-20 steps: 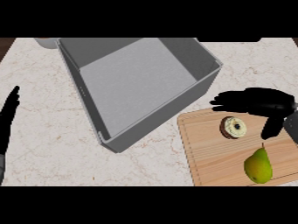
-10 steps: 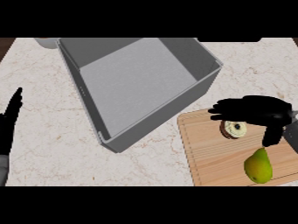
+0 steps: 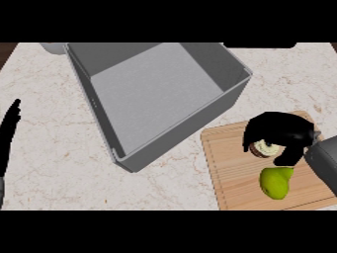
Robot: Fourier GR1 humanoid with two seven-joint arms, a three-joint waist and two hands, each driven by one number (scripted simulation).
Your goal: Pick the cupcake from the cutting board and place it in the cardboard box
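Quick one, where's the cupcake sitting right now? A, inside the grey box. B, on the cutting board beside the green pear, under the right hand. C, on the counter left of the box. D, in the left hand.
B: the cupcake shows on the cutting board next to the pear, with the right hand curled over it.

The right hand (image 3: 279,131) covers only the upper part of the cupcake (image 3: 265,148), much of its cream top still showing.
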